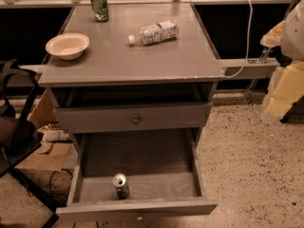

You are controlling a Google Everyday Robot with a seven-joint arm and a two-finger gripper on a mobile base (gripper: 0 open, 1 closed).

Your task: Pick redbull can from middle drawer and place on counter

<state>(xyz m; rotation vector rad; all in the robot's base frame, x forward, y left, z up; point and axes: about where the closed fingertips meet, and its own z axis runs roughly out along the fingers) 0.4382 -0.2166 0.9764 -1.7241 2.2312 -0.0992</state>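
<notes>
Redbull can (120,185) stood upright in the middle drawer (156,186), below the table (156,61) front, with its silver top facing the camera. The can sat near the drawer's front wall, slightly left of centre, with bare grey floor around it. This drawer was pulled fully out from under the table. The upper drawer (95,120), directly beneath the table front, was nearly closed, and its round dark knob (136,119) was at mid-width. On the table, a pale bowl (67,45) sat at the left side, a green can (99,5) stood upright near the far left corner, and a clear plastic bottle (154,32) lay on its side toward the far middle. All three were well apart from one another. The gripper (278,99) was off the table's right side, a pale shape near the frame edge, clear of the table and touching nothing visible. Its fingers were apart. A white cable (248,27) ran down beside the table's right edge. Cardboard (45,156) lay on the floor left of the table.
</notes>
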